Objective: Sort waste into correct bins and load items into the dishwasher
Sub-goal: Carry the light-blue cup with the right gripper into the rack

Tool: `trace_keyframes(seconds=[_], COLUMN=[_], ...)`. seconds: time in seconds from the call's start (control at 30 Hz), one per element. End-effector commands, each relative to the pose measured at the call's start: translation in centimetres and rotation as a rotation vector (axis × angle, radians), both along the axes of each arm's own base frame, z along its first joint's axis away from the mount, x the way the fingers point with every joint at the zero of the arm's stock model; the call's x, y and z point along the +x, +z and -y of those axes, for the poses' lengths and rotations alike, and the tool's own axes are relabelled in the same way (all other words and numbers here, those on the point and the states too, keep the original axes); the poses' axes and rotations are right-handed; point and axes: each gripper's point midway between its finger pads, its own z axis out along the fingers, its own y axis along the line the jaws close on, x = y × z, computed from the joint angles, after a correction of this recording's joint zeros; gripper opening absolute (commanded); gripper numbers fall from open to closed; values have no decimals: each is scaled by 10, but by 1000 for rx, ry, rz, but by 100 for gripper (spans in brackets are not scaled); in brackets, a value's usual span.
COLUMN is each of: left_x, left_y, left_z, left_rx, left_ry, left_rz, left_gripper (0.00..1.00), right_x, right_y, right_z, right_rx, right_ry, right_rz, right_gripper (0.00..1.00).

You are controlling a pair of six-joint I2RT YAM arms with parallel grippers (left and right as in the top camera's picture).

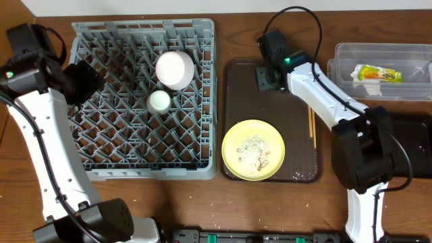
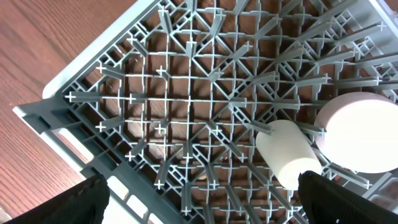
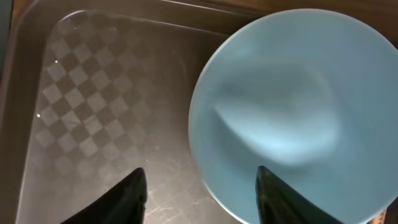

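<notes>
The grey dish rack point(image 1: 209, 101) holds an upturned white bowl point(image 1: 175, 69) and a small white cup point(image 1: 159, 101); both also show in the left wrist view, bowl point(image 2: 364, 132) and cup point(image 2: 287, 154). My left gripper point(image 1: 82, 75) point(image 2: 202, 186) is open and empty over the rack's left side. My right gripper point(image 1: 270, 69) point(image 3: 199, 171) is open over the brown tray's far end, its fingers straddling the rim of the light blue bowl point(image 3: 292, 106), which the gripper hides in the overhead view. The yellow plate point(image 1: 253, 150) carries pale crumbs. Chopsticks point(image 1: 312, 125) lie on the tray.
The brown tray point(image 1: 236, 88) sits right of the rack. The clear tub point(image 1: 351, 48) at the far right holds the yellow-green snack packet point(image 1: 378, 73). The black bin point(image 1: 418, 143) lies below it, partly behind my right arm.
</notes>
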Motion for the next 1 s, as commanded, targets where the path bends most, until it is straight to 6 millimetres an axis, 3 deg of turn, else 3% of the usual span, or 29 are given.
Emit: trace_keyframes(seconds=[0.0,0.07,0.1,0.23,0.33,0.37,0.5,0.6,0.67,0.83,0.97], left_x=[0,0,0,0,0,0,0,0,0,0,0], left_y=[2,2,2,2,2,2,2,2,2,2,2], left_z=[-3,-3,-3,-3,-3,-3,-3,-3,-3,-3,-3], left_rx=[6,6,6,6,6,6,6,6,6,6,6], left_ry=[15,15,15,15,15,15,15,15,15,15,15], left_rz=[4,4,4,4,4,4,4,4,4,4,4], left_gripper=[98,98,98,98,98,98,98,98,98,98,98], right_x=[-5,-8,-11,-13,-17,-18,-13,-13,-19,-54,-88], right_y=[-22,-31,-36,-35,-29,-20,14,50,80,161,196], right_z=[3,5,5,1,-4,-9,-20,-39,-59,-137,-193], right_rx=[-60,-70,-74,-70,-66,-53,-18,50,133,520,753], right_ry=[75,75,77,90,102,111,118,156,202,426,558], right_rz=[-38,-62,-81,-83,-94,-98,-72,-43,-33,-56,-106], right_gripper=[49,48,42,31,6,1,1,1,1,1,1])
